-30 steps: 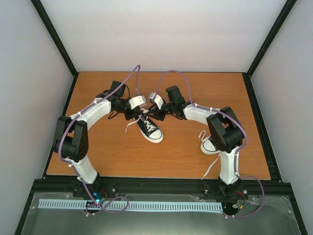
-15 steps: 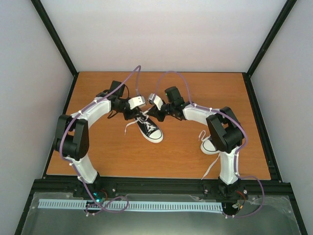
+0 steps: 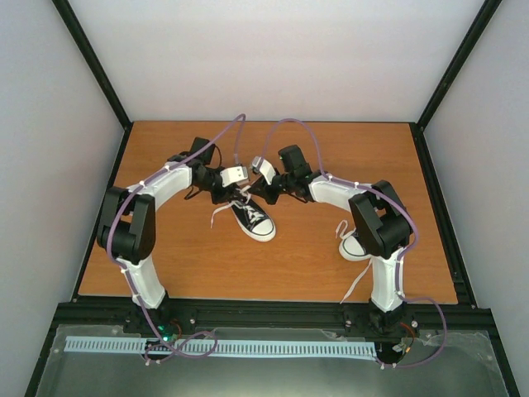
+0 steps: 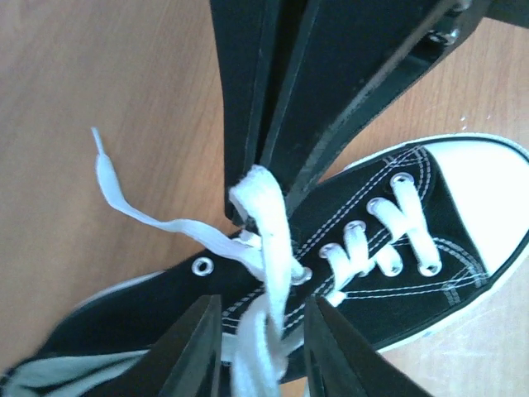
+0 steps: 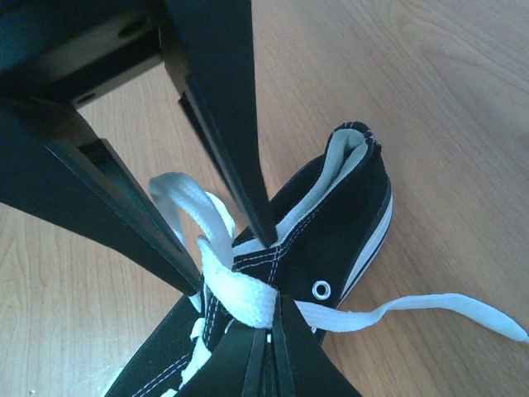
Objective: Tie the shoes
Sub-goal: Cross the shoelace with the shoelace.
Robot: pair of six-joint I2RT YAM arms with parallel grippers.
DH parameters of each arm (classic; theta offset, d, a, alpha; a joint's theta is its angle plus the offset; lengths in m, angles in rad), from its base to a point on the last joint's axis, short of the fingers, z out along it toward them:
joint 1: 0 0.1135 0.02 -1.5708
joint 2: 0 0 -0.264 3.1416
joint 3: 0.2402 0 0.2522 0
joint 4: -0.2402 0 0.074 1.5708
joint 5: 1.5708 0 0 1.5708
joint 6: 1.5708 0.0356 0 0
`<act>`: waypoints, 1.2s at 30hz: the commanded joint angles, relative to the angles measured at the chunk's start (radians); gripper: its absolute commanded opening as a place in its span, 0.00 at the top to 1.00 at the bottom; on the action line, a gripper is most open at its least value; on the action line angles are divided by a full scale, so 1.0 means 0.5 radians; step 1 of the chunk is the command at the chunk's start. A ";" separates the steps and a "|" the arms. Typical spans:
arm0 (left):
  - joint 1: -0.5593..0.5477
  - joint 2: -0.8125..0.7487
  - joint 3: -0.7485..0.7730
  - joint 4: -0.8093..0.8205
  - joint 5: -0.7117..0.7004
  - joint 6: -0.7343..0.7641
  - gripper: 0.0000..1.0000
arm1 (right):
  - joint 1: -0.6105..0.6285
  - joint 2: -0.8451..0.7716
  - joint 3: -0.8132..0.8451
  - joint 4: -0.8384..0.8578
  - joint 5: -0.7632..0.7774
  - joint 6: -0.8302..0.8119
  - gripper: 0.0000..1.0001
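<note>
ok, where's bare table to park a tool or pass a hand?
Free: the near middle of the table, from the middle shoe to the near edge; also the far strip by the back wall. Crowded: centre, where left gripper and right gripper meet on that shoe's lace, and near right, around the second shoe.

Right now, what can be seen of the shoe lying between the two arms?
The shoe is a small black canvas low-top with white stitching, metal eyelets, a white toe cap and a white sole. It stands on its sole on the wooden table, toe toward the near edge. Its white laces are gathered above the tongue. The right tool is shut on them and the left tool is open astride them. One loose end trails on the wood.
</note>
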 commanded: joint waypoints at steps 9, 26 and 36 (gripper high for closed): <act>0.072 -0.056 0.090 -0.270 0.476 0.066 0.99 | -0.077 -0.039 0.012 0.067 0.053 0.147 0.91; 0.073 -0.046 0.089 -0.167 0.341 -0.145 0.99 | 0.171 -0.379 -0.728 0.989 0.262 -0.267 0.67; 0.075 -0.060 0.104 -0.187 0.359 -0.119 0.99 | 0.169 -0.157 -0.553 1.033 0.383 -0.315 0.68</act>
